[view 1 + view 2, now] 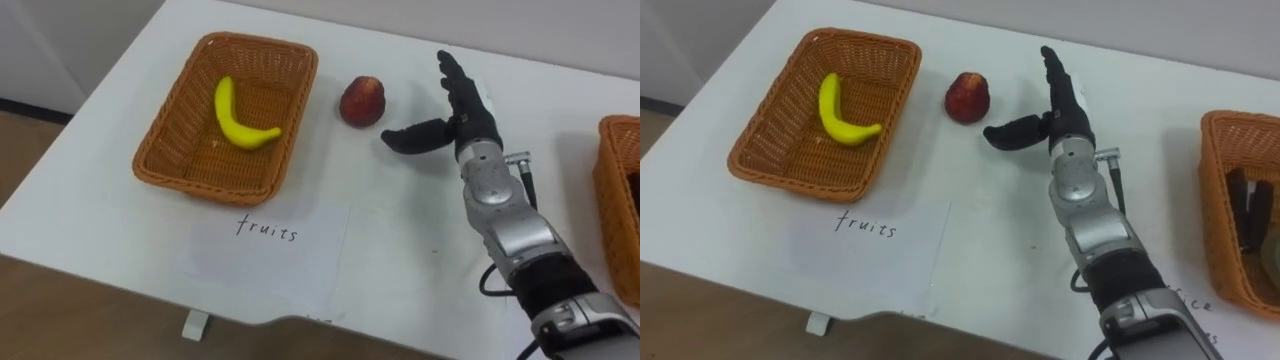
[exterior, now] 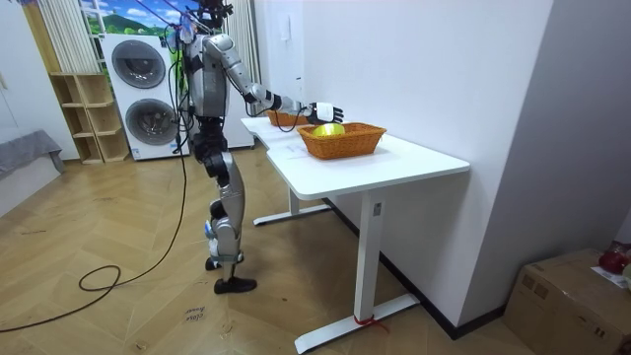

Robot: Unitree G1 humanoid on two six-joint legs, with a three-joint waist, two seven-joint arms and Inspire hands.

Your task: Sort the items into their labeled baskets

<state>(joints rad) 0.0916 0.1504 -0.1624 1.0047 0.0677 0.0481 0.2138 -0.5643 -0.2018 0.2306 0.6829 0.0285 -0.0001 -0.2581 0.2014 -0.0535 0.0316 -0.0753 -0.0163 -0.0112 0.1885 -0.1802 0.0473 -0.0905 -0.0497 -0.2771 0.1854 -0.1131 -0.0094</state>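
I had the right hand (image 1: 458, 118) spread wide, fingers straight and holding nothing, just beside the apple (image 1: 363, 101) on the table (image 1: 100, 222); the banana (image 1: 240, 118) lay in the basket (image 1: 200, 182)

A home-style laundry room is serving as the setting: two stacked washers (image 2: 138, 67) are standing by the far wall beside a wooden shelf (image 2: 84, 118). A white desk (image 2: 414, 158) is sitting on a parquet floor (image 2: 108, 237), a cardboard box (image 2: 562, 296) lying nearby.
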